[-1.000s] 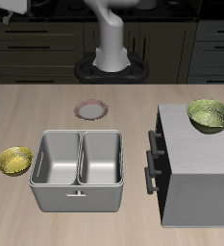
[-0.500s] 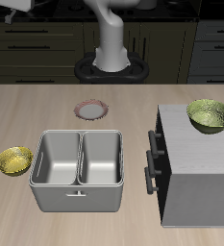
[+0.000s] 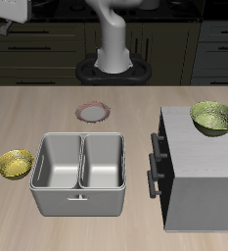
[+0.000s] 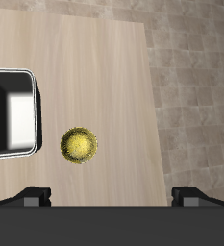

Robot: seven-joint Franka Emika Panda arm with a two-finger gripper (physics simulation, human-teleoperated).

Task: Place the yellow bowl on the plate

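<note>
Hovering high, the tool (image 4: 112,197) hangs wide open and empty above the yellow bowl (image 4: 80,146), which the wrist view shows on the wood table. Nothing on the desk (image 3: 47,113) has shifted since before: bowl beside the steel sink (image 3: 78,175), the plate (image 3: 93,112) farther back.

Dark cabinets (image 3: 32,44) are lining the back wall. A pale wood table (image 3: 106,147) is filling the foreground. Tiled floor (image 4: 195,86), possibly stone, is showing beyond its edge.
</note>
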